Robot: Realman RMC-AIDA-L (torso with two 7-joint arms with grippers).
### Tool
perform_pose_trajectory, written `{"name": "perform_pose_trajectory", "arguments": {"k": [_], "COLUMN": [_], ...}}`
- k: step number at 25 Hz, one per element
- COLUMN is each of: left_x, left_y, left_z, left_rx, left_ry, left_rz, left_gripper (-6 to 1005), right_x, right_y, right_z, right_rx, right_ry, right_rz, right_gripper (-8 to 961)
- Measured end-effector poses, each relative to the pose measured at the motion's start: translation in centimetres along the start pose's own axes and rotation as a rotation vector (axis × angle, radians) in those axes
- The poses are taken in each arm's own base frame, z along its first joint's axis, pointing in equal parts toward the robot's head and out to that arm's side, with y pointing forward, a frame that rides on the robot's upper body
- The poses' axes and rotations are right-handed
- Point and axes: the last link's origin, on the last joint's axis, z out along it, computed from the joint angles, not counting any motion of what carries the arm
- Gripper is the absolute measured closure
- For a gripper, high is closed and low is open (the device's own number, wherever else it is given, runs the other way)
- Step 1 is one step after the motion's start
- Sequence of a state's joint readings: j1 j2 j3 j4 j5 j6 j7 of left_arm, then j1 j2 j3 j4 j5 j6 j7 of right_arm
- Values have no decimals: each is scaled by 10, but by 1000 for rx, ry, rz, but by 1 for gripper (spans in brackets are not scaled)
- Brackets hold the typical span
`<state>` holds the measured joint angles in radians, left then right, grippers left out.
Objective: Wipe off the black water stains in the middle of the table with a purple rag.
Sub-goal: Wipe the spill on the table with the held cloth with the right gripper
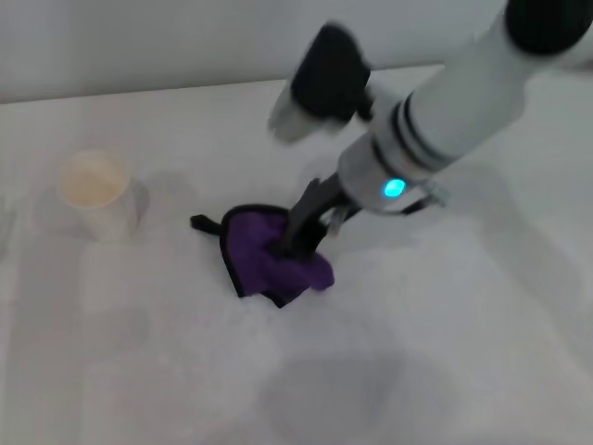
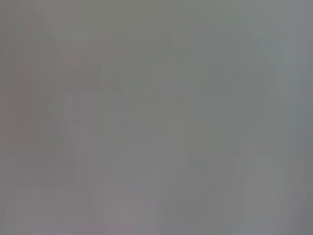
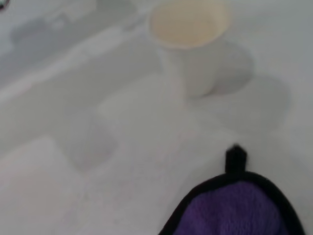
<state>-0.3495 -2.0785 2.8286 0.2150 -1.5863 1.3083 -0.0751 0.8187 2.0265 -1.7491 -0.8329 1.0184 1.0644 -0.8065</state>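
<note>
The purple rag point(image 1: 264, 255) with black edging and a black loop tab lies crumpled in the middle of the white table point(image 1: 463, 352). My right gripper point(image 1: 298, 243) reaches down from the right and its dark fingers press into the rag's right part, shut on it. The right wrist view shows the rag's rounded edge point(image 3: 234, 210) and its black tab pointing at the cup. The black water stains are hidden, no dark puddle shows. My left gripper is out of view; the left wrist view shows only plain grey.
A white paper cup point(image 1: 93, 190) stands upright on the table to the left of the rag, also in the right wrist view point(image 3: 188, 39). A grey shadow lies on the table in front of the rag.
</note>
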Motion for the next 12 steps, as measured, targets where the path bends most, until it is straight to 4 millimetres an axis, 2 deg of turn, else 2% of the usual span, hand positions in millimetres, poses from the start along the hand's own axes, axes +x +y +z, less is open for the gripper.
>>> {"name": "perform_pose_trajectory", "arguments": {"k": [2, 5, 12], "left_x": [0, 0, 1], "left_y": [0, 1, 2], "left_z": [0, 0, 0], "left_rx": [2, 0, -6], "left_ry": [3, 4, 5], "left_rz": [-1, -4, -4], "left_gripper": [114, 114, 113], "right_x": [5, 8, 21], "right_y": [5, 10, -4], "right_z": [15, 26, 27], "right_rx": [40, 74, 144], "right_ry": [-5, -7, -79], "right_rz": [-44, -90, -5], "right_gripper": [831, 831, 833]}}
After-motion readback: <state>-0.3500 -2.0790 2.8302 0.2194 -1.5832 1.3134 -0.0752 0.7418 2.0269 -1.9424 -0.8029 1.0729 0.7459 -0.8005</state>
